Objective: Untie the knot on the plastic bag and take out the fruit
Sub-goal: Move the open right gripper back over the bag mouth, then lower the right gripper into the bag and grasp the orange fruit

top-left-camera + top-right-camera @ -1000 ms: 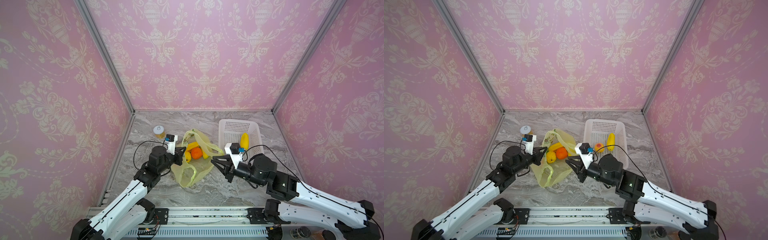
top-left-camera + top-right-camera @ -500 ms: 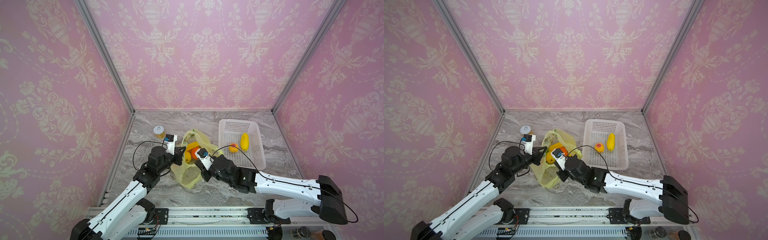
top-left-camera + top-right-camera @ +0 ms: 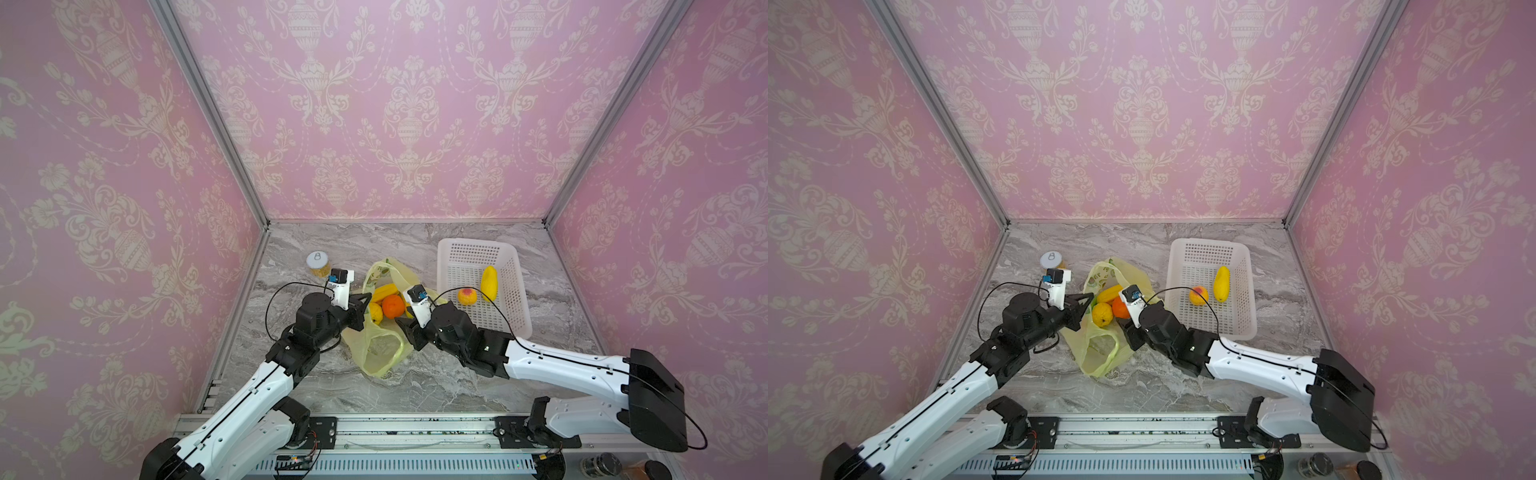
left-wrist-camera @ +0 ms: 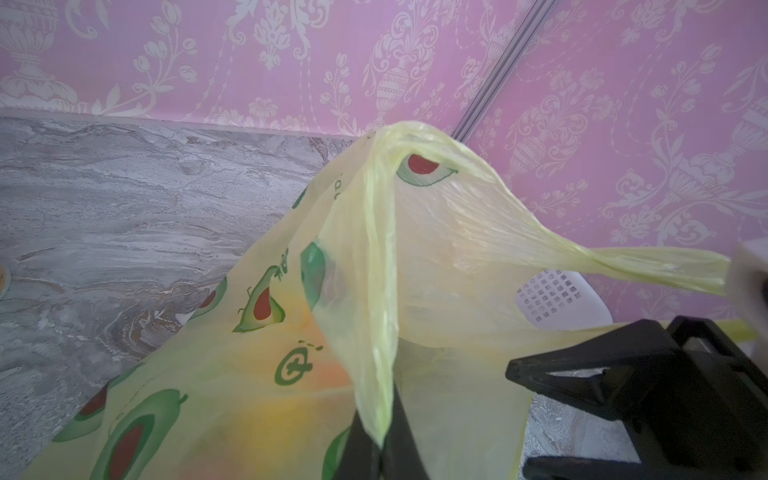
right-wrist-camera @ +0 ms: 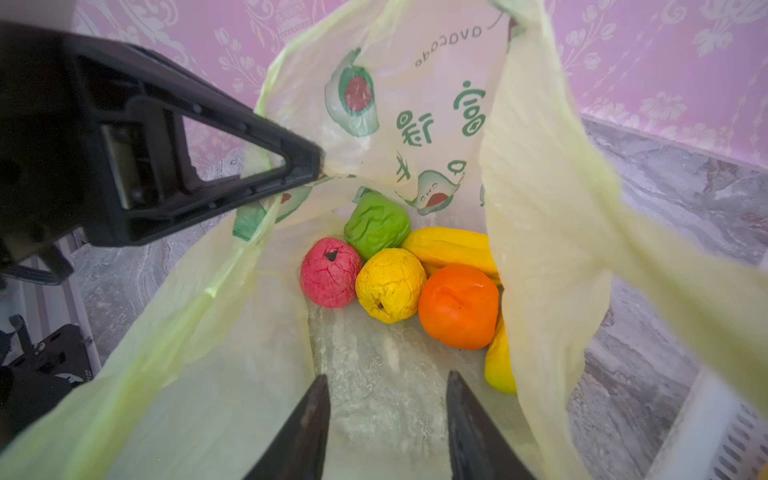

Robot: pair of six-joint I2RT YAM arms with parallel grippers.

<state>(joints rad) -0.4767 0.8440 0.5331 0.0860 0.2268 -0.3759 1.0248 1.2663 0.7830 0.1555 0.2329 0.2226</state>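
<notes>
**Bag held open, fruit inside.** In both top views the bag (image 3: 384, 353) lies at the middle of the table (image 3: 415, 386), with its mouth held open. The left gripper (image 3: 366, 298) stands at the bag's 9 o'clock rim. In the left wrist view its fingers (image 4: 405, 453) are pressed together on a fold of that rim and hold it raised. The right gripper (image 5: 386, 380) reaches into the mouth from 4 o'clock. Its jaws are spread with nothing between them, over the bag's bare floor and just short of the fruit. The right wrist view shows the fruit clustered at the far end of the bag. The orange (image 5: 459, 305) touches the yellow round one (image 5: 390, 291), which touches the red one (image 5: 330, 272). The green one (image 5: 376, 222) and a long yellow one (image 5: 449, 247) lie behind them, and another yellow piece (image 5: 498, 361) is half hidden by the bag wall. At the bag's 3 o'clock stands the basket (image 3: 478, 245), holding a peach (image 3: 467, 296) and a long yellow fruit (image 3: 489, 284), near each other. At the bag's 10 o'clock stands a jar (image 3: 318, 264), just beside the left wrist.
</notes>
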